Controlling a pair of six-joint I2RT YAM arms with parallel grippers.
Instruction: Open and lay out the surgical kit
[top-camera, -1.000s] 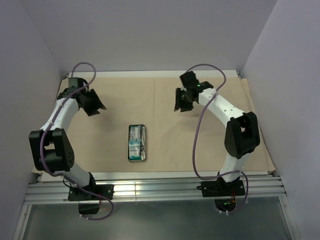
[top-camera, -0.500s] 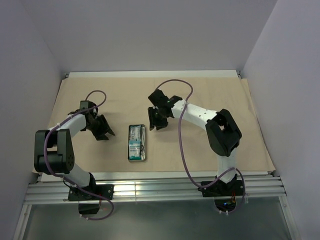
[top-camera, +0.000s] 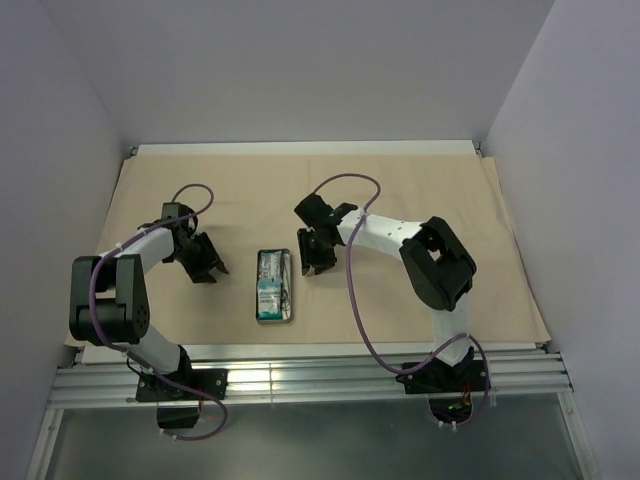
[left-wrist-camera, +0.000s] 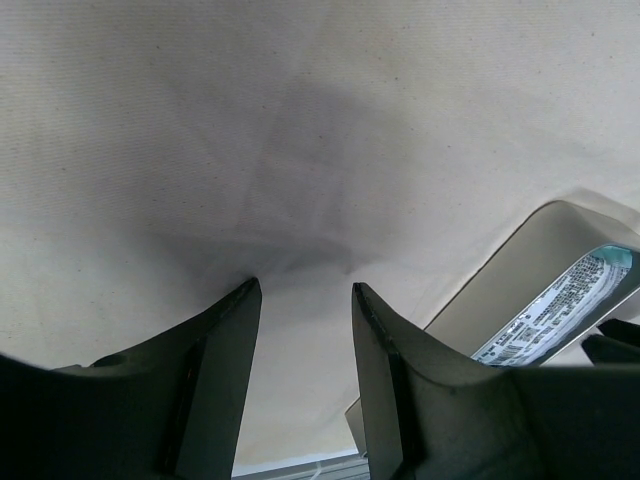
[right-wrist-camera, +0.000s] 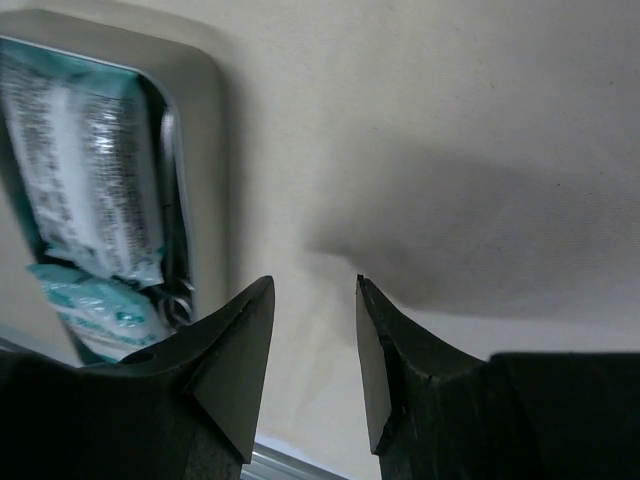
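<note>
Small grey tray (top-camera: 259, 285) on the tan paper (top-camera: 420, 200), between left gripper (top-camera: 207, 270) and right gripper (top-camera: 308, 262), both parted and empty. Likely light, stiff, slick; best pinched across a side wall, the soft packets (top-camera: 268, 296) inside by an edge.

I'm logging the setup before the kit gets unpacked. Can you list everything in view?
wrap: one, tan, spread flat under everything
tray: one, grey, mid-wrap, between the two tools
packets: two, teal-white, inside the tray
instrument: at least one, silver, in the tray, mostly hidden by the packets
rail: one, silver, along the near edge
walls: pale, on three sides
left arm: one, white and black, left of the tray
right arm: one, white and black, right of the tray
left tool: one, black, open, empty, low over the wrap
right tool: one, black, open, empty, just beside the tray
</note>
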